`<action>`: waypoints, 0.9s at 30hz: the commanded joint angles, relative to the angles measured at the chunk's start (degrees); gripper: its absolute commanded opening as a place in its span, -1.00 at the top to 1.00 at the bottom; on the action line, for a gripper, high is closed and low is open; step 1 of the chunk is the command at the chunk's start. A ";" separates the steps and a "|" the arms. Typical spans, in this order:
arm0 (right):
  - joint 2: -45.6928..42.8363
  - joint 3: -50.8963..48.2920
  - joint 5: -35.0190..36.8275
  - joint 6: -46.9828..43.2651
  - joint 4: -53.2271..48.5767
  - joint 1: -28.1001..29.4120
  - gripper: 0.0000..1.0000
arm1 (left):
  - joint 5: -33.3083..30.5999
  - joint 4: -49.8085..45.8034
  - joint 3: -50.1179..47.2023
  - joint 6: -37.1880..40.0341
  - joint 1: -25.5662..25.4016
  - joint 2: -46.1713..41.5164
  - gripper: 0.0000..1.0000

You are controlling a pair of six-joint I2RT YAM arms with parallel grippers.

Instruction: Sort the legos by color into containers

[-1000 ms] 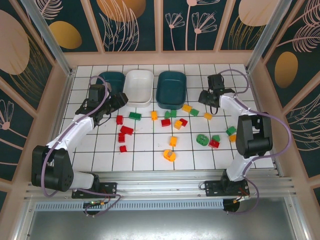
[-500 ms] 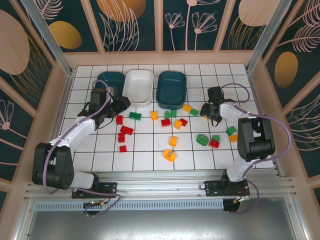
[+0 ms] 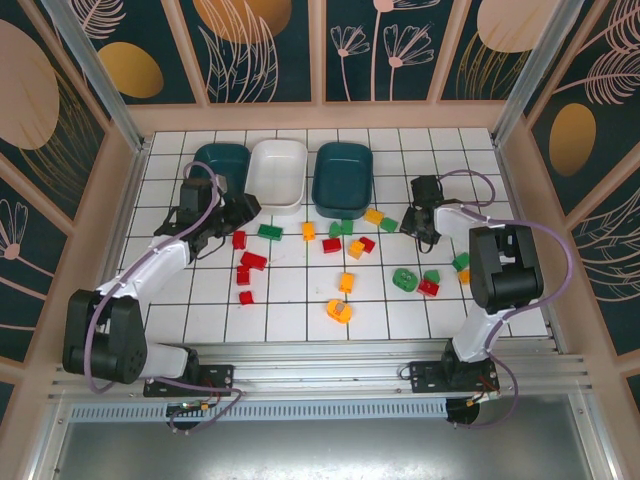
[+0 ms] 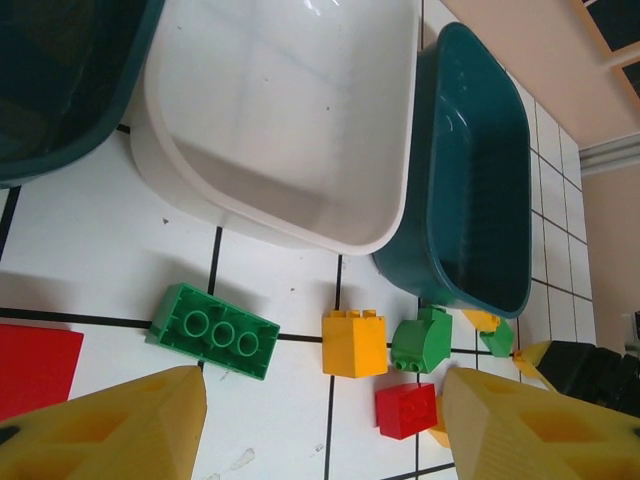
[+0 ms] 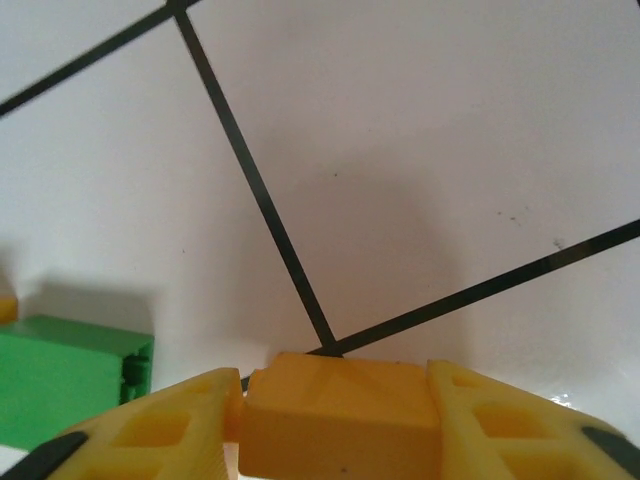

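My left gripper (image 4: 320, 430) (image 3: 238, 214) hangs open over the tiles, nothing between its yellow fingers. Ahead of it lie a green three-stud lego (image 4: 212, 331), a yellow lego (image 4: 353, 343), a rounded green lego (image 4: 422, 340) and a red lego (image 4: 406, 410). Beyond them stand the white container (image 4: 290, 225) (image 3: 277, 147) and two teal containers (image 3: 222, 148) (image 3: 342, 149). My right gripper (image 5: 340, 425) (image 3: 418, 228) is down at the tiles, shut on a yellow-orange lego (image 5: 340, 405). A green lego (image 5: 70, 380) sits to its left.
More red, green and yellow legos are scattered across the middle tiles, among them a rounded green lego (image 3: 404, 279) and a rounded yellow lego (image 3: 339, 311). A wooden wall (image 3: 320, 118) runs behind the containers. Bare tiles lie at the near left (image 3: 200, 310).
My right gripper came forward and down from the back right onto the yellow-orange lego and closed on it. My left gripper shifted slightly toward the red and green legos.
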 commanded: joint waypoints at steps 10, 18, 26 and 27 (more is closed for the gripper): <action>-4.71 6.35 4.81 -1.65 -0.83 6.34 0.42 | -14.26 -6.99 -2.02 2.22 0.17 -2.42 -0.34; 6.78 26.72 6.50 -4.85 -4.00 15.62 0.42 | -17.04 -6.66 -2.96 3.90 0.03 4.06 -0.30; 20.77 44.63 3.82 -6.89 -9.28 17.03 0.20 | -20.45 -7.97 -2.88 6.68 -0.69 8.73 -0.35; 21.82 45.94 3.32 -6.90 -9.41 17.03 0.08 | -20.33 -7.78 -2.84 6.71 -0.69 9.50 -0.35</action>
